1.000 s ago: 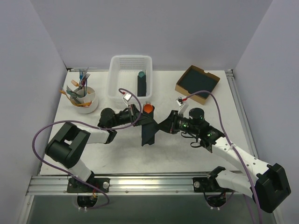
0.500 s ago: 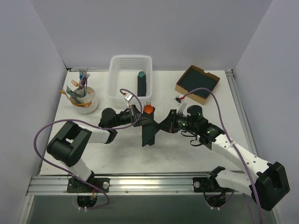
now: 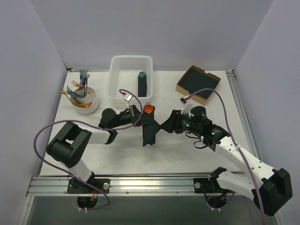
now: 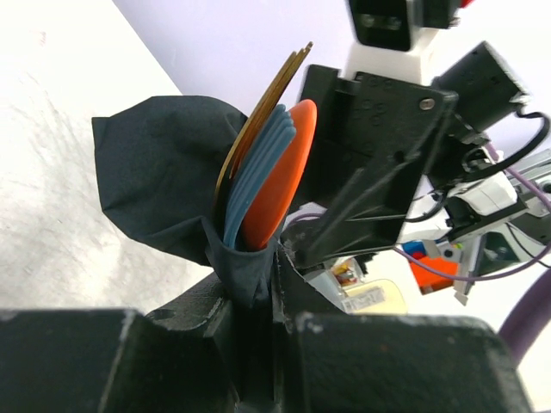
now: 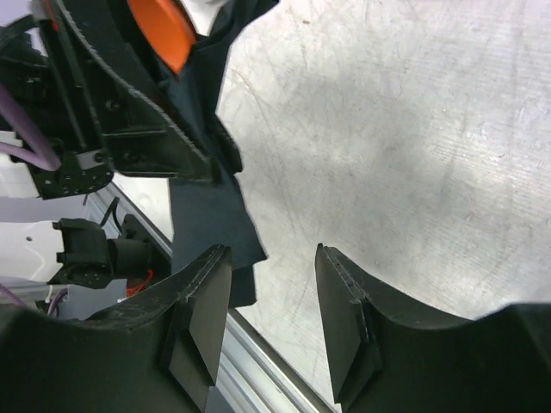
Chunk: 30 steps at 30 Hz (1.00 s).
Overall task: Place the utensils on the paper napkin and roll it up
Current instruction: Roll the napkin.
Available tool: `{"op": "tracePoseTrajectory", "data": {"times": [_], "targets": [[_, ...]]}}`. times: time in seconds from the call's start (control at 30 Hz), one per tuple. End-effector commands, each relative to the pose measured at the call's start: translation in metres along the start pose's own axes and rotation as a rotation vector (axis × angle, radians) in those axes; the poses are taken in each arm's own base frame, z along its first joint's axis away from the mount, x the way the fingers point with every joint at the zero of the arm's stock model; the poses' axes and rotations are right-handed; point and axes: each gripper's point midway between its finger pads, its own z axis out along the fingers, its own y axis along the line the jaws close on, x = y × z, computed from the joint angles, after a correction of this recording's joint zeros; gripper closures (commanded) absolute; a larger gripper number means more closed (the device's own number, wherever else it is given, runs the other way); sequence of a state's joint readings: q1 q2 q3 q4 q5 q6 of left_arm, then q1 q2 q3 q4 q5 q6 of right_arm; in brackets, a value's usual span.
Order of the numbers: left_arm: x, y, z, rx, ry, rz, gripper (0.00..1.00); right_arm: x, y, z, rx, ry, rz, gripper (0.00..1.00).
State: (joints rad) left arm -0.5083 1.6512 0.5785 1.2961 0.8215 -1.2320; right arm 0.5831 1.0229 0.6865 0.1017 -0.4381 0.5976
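Paper napkin [image 3: 149,132] is held up as a dark, half-rolled bundle above the counter [image 3: 178,152] in front of the white basket [image 3: 117,89], its orange utensils [image 3: 148,109] poking out toward that basket. The left gripper [image 3: 142,119] is clamping the paper napkin; the right gripper [image 3: 164,125] is sitting just beside it. From the left wrist, jaws are pinching dark paper wrapped round an orange spoon. From the right wrist, jaws are standing apart over bare counter.

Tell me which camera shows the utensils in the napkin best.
Left wrist: the utensils show close up, heads sticking out of the napkin clamped in the left tool. Top external shows only an orange tip; right wrist, an orange sliver at the top edge.
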Motion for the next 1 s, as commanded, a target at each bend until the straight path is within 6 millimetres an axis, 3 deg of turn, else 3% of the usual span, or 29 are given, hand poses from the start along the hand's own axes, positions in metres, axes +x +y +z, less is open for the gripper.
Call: {"op": "tracePoseTrajectory", "data": {"times": [0.0, 0.27, 0.63, 0.7, 0.73, 0.83, 0.97], "targets": [[-0.021, -0.022, 0.003, 0.043, -0.062, 0.169, 0.94, -0.029, 0.022, -0.018, -0.029, -0.086, -0.047, 0.56], [-0.023, -0.013, 0.004, -0.016, -0.062, 0.169, 0.95, -0.029, 0.05, -0.019, -0.116, -0.07, -0.062, 0.58], [-0.023, -0.022, 0.004, -0.009, -0.053, 0.178, 0.94, -0.017, 0.049, 0.016, -0.084, -0.008, -0.084, 0.63], [-0.021, -0.024, 0.004, -0.006, -0.049, 0.171, 0.95, -0.016, 0.043, 0.019, -0.065, -0.006, -0.082, 0.57], [-0.021, -0.026, 0.003, -0.003, -0.051, 0.173, 0.95, -0.016, 0.042, 0.019, -0.057, -0.005, -0.08, 0.44], [-0.022, -0.027, 0.002, -0.006, -0.055, 0.172, 0.95, -0.015, 0.038, 0.018, -0.043, -0.02, -0.082, 0.25], [-0.023, -0.03, 0.003, -0.003, -0.057, 0.175, 0.95, -0.002, 0.046, 0.017, -0.128, 0.003, -0.067, 0.14]]}}
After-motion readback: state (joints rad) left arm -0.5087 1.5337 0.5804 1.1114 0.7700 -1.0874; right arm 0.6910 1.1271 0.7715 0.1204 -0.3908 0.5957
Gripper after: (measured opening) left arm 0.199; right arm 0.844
